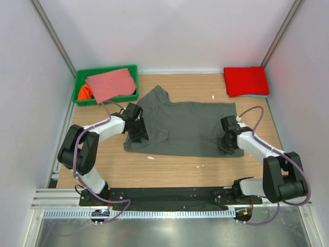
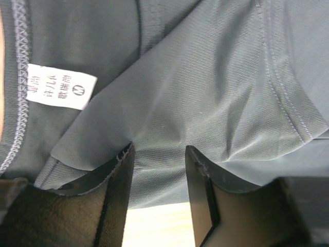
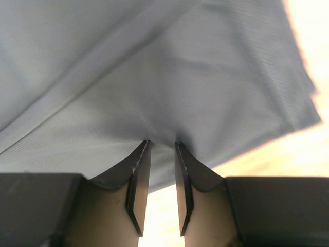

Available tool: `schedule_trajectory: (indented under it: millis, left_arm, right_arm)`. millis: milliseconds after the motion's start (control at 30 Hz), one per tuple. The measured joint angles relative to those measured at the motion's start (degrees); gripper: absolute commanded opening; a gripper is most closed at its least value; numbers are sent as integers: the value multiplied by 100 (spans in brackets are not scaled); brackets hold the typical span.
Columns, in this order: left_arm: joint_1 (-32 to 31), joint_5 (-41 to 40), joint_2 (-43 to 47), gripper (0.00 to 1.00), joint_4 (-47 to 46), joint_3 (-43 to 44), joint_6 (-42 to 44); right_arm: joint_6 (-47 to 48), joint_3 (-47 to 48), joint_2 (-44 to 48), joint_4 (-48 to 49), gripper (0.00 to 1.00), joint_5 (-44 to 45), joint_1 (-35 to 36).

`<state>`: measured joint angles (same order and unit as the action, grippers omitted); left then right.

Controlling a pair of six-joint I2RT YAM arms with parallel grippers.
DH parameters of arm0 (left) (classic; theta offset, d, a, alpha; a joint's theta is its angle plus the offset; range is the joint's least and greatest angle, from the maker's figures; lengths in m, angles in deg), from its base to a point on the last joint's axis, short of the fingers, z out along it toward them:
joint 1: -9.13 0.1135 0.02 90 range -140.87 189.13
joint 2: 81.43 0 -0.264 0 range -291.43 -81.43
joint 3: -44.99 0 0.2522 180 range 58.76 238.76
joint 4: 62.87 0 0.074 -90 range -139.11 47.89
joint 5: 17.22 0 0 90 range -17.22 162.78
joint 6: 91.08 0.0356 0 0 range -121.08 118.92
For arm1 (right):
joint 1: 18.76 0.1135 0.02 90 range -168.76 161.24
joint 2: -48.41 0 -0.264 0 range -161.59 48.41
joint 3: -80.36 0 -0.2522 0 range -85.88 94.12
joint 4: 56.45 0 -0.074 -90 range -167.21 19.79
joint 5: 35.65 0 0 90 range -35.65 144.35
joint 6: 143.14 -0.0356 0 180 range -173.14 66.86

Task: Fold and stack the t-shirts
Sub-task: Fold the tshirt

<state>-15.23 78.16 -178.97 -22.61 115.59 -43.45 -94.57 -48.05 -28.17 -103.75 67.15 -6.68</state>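
The dark grey t-shirt (image 1: 190,128) lies in the middle of the table (image 1: 175,172) with its near long side folded over onto the body, its collar end toward the left arm and its hem end toward the right arm, with 1 sleeve pointing to the far side. The left gripper (image 1: 138,131) is down on the shirt's collar end; in the left wrist view its 2 fingers (image 2: 121,175) stand clearly apart, tips against the cloth, with a soft fold lying across the gap and nothing clamped. The small white neck label (image 2: 60,86) shows just beside that fold, next to the stitched collar. The right gripper (image 1: 229,144) sits at the shirt's hem end, near its front corner; in the right wrist view its fingers (image 3: 138,167) are drawn close together and the cloth puckers between their tips, but it does not yet pinch the shirt's edge. Beyond the shirt's hem end, at the far right, a folded red t-shirt (image 1: 245,81) rests on a light-blue t-shirt (image 1: 257,95). Beyond the collar end, at the far left, a green bin (image 1: 105,72) holds a salmon-pink t-shirt (image 1: 109,84) draped over its rim and an orange t-shirt (image 1: 84,92).
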Motion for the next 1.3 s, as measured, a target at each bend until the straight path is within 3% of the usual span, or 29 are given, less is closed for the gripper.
schedule_trajectory:
  millis: [300, 467, 633, 867, 1167, 1300]
  left_arm:
    - [26, 98, 1021, 43, -68, -1143, -551]
    - [28, 175, 1283, 44, 304, -1311, -605]
    - [28, 175, 1285, 46, 748, -1056, -496]
    - [28, 129, 1279, 45, 774, -839, -376]
    - [59, 179, 1550, 45, 645, -1521, -531]
    - [74, 160, 1596, 48, 815, -1456, -520]
  right_arm:
    - [-804, -605, 1126, -789, 36, 17, -96]
    - [-798, -409, 1659, -1266, 41, 146, -98]
    - [-564, 68, 1294, -1163, 38, 337, -254]
    - [-417, 81, 378, -697, 26, 291, -682]
    - [-522, -597, 1305, -1005, 26, 203, -1060]
    - [-442, -424, 1200, -1097, 28, 92, -1071]
